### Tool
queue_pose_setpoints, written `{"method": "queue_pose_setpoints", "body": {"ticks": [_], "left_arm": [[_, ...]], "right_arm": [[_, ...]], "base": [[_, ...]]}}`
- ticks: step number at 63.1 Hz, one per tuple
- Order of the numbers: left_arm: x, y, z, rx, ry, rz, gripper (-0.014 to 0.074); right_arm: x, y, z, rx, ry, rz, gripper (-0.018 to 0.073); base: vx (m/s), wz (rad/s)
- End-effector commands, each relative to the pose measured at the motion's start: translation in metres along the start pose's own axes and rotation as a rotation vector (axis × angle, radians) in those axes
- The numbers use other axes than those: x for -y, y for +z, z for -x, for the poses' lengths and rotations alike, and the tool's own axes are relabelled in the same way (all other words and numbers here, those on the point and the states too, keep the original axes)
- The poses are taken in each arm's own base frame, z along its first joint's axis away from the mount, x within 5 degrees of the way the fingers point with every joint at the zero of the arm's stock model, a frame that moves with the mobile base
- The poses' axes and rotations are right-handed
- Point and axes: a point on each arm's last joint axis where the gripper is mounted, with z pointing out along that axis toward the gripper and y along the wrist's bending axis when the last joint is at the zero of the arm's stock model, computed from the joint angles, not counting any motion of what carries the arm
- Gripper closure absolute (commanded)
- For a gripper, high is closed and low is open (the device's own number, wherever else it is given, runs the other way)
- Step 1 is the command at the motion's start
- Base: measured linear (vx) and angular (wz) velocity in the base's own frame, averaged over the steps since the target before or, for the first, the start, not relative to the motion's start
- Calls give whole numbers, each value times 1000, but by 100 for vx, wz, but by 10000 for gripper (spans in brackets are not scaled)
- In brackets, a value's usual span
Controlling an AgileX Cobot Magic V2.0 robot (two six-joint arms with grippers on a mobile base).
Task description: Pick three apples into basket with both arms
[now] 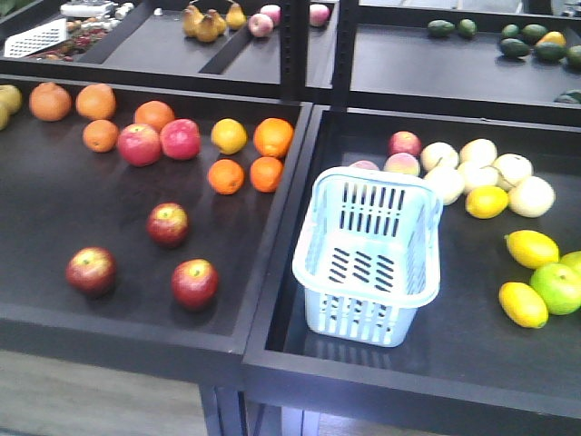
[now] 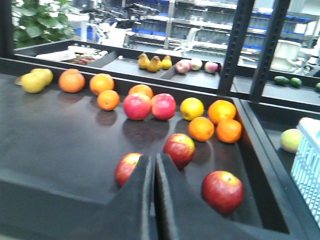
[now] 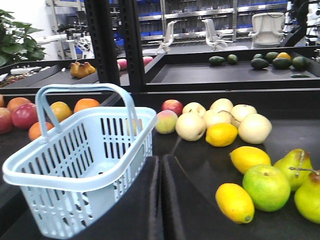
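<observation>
Apples [image 1: 168,223] lie apart from oranges [image 1: 226,176]; basket [image 1: 363,320] stands near lemons [image 1: 487,202].

The left gripper [image 2: 152,159] hides the near side of one apple [image 2: 125,169], and the picture's right edge cuts off the basket [image 2: 308,165]. On the basket's far side, a pinkish fruit [image 1: 365,165] barely shows.

Just ahead of my left gripper [image 2: 153,158], with its matt black fingers, the apples [image 2: 222,191] had smooth, glossy skins. The tray [image 2: 60,145] under them was dark and matt, faintly mirroring the fruit. Left of my right gripper [image 3: 160,159], the basket [image 3: 85,195] was smooth, pale, slightly shiny plastic.
</observation>
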Motion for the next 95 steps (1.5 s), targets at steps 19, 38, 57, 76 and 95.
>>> {"method": "queue_pose_setpoints", "body": {"ticks": [19,38,57,76,95], "left_arm": [[1,-1,4,73,-1,-19,603],[1,-1,4,73,-1,-19,603],[1,-1,4,73,-1,-19,603],[1,-1,4,73,-1,-19,603],[1,-1,4,73,-1,-19,603]], "right_arm": [[0,-1,3,77,-16,1,564],[0,-1,3,77,-16,1,564],[0,-1,3,77,-16,1,564],[0,-1,3,77,-16,1,564],[0,-1,3,77,-16,1,564]], "base": [[9,-20],[8,-16],[7,-10],[7,-7],[6,-5]]}}
